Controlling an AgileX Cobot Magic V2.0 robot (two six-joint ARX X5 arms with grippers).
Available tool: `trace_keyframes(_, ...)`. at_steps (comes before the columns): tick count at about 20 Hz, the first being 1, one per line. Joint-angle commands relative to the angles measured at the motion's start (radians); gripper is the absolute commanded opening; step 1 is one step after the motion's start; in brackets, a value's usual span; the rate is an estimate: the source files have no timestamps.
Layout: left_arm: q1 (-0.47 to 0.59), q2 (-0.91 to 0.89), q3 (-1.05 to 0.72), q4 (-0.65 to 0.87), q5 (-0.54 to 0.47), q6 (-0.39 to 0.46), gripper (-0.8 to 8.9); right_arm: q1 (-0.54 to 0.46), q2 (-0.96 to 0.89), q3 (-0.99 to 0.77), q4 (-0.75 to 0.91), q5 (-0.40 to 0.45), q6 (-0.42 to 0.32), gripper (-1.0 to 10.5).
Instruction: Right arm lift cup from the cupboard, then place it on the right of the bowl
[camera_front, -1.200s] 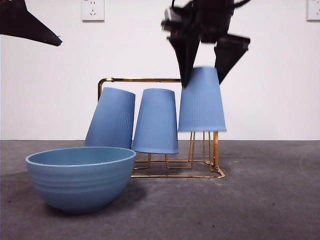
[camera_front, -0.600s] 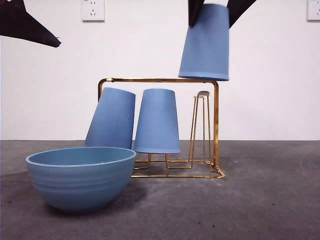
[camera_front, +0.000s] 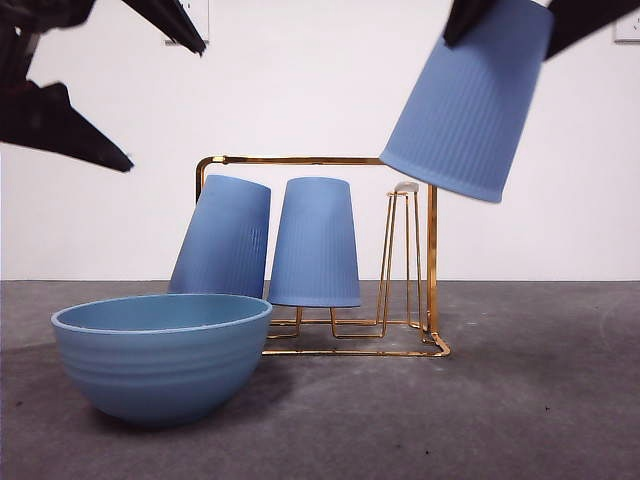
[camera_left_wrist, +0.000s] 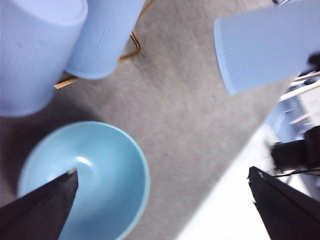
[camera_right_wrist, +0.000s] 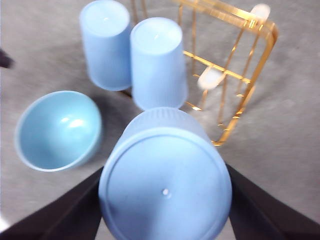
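My right gripper (camera_front: 515, 25) is shut on a ribbed blue cup (camera_front: 465, 105), held upside down and tilted, high above the right end of the gold wire cupboard (camera_front: 432, 250). In the right wrist view the cup's base (camera_right_wrist: 165, 175) fills the space between my right gripper's (camera_right_wrist: 165, 200) jaws. The peg with a pale tip (camera_front: 405, 187) below it is bare. The light-blue bowl (camera_front: 160, 365) stands in front of the cupboard's left end. My left gripper (camera_front: 160, 105) is open and empty, high at the left above the bowl (camera_left_wrist: 95, 170).
Two more blue cups (camera_front: 225, 235) (camera_front: 316, 240) stand upside down on the rack's pegs, the left one leaning. The grey table top (camera_front: 520, 400) stretches to the right of the bowl and the rack. A white wall with sockets is behind.
The right gripper has carried the cup higher and to the right, and the cup now tilts. The left gripper has shifted down and right, with both fingers now showing.
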Motion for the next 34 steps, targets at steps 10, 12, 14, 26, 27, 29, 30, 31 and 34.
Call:
trace_keyframes(10,-0.037,0.168,-0.005,0.064,0.318,-0.185,5.57,0.006,-0.189,-0.610,0.857,-0.344,0.492,1.9)
trace_keyframes(12,-0.047,0.192,-0.005,0.100,0.367,-0.215,5.56,0.008,-0.171,-0.663,0.985,-0.345,0.553,1.9)
trace_keyframes(14,-0.059,0.212,-0.005,0.136,0.398,-0.241,5.57,0.008,-0.135,-0.686,1.053,-0.353,0.575,1.9)
trace_keyframes(26,-0.096,0.250,-0.005,0.308,0.412,-0.384,2.66,0.053,0.179,-0.688,1.436,-0.377,0.670,1.9)
trace_keyframes(27,-0.096,0.250,-0.005,0.308,0.411,-0.384,1.54,0.053,0.185,-0.688,1.439,-0.377,0.670,1.9)
trace_keyframes(29,-0.096,0.250,-0.005,0.307,0.407,-0.384,0.08,0.053,0.188,-0.688,1.443,-0.378,0.669,1.9)
trace_keyframes(30,-0.096,0.250,-0.005,0.307,0.407,-0.383,0.05,0.053,0.188,-0.688,1.443,-0.377,0.669,1.9)
trace_keyframes(31,-0.096,0.250,-0.005,0.307,0.408,-0.384,0.05,0.053,0.188,-0.688,1.442,-0.377,0.669,1.9)
trace_keyframes(34,-0.100,0.250,-0.005,0.305,0.409,-0.386,0.05,0.053,0.188,-0.688,1.434,-0.378,0.666,3.9)
